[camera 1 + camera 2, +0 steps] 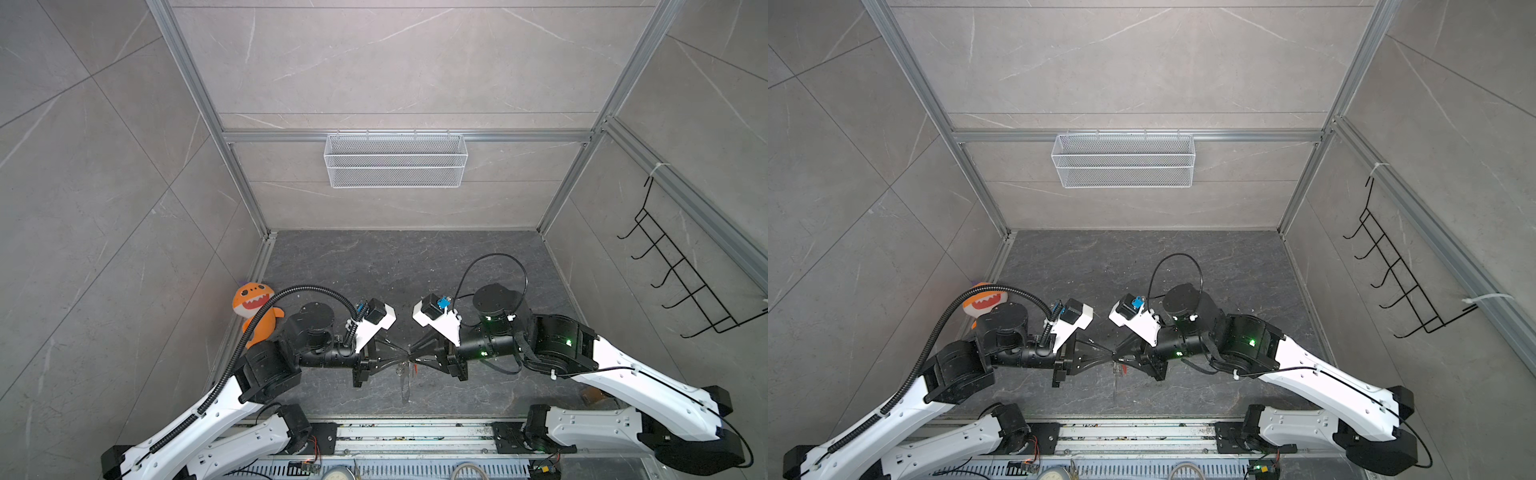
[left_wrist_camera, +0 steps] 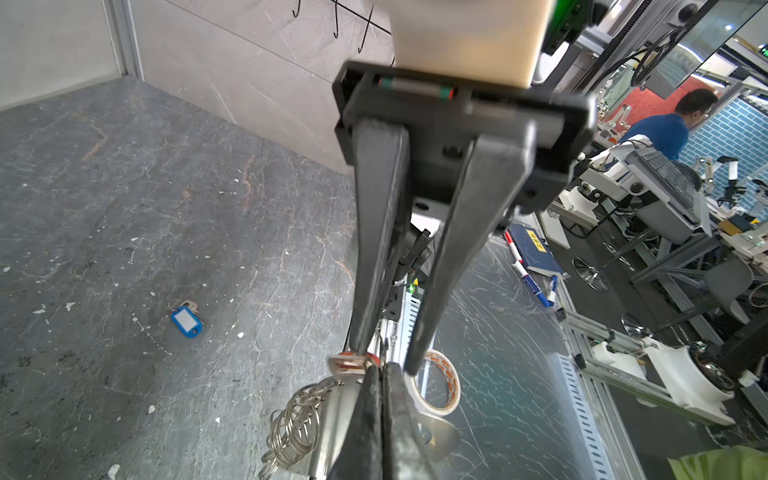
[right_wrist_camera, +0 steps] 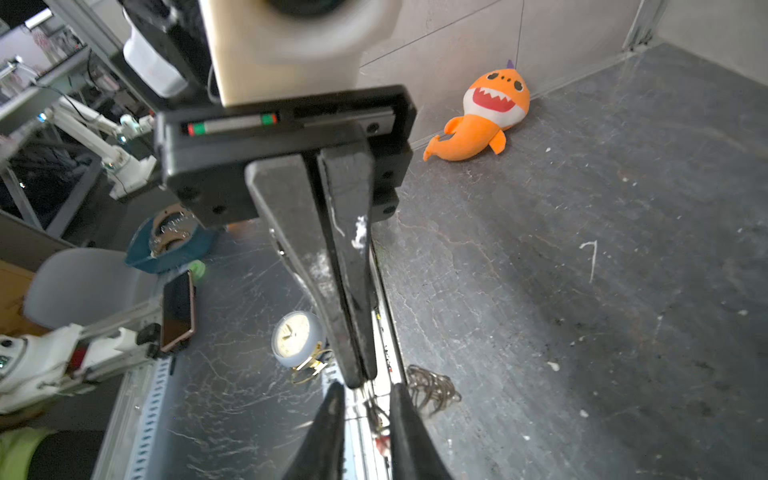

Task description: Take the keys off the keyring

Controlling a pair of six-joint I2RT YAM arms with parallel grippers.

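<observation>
We see the keyring (image 2: 297,419) hanging between two grippers that meet tip to tip.
The left gripper (image 2: 380,372) has its fingers pressed together on the keyring beside the red-tagged key (image 2: 352,361). The right gripper (image 3: 368,390) faces it, fingers apart. The ring's loops dangle below, long axis pointing down at the floor (image 2: 124,208). The blue-tagged key (image 2: 186,321) lies flat there, well apart.
</observation>
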